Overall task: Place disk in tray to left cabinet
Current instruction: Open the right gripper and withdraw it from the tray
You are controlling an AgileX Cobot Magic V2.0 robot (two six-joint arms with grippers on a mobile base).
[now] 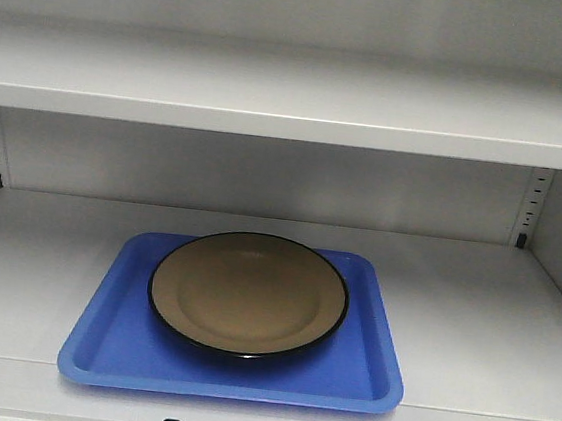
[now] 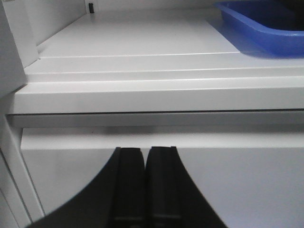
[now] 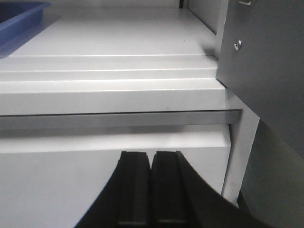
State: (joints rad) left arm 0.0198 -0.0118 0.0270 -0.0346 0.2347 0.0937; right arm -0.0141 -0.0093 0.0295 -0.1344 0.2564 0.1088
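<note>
On the lower shelf (image 1: 490, 323) of the left cabinet (image 1: 293, 91), front view: the blue tray (image 1: 117, 339) sits near the front edge, the disk (image 1: 248, 294) lying flat inside it. Left wrist view: the left claw (image 2: 144, 164) is pressed together, empty, below the shelf edge, the tray up to its right. Right wrist view: the right claw (image 3: 151, 166) likewise closed on nothing, the tray up to its left.
</note>
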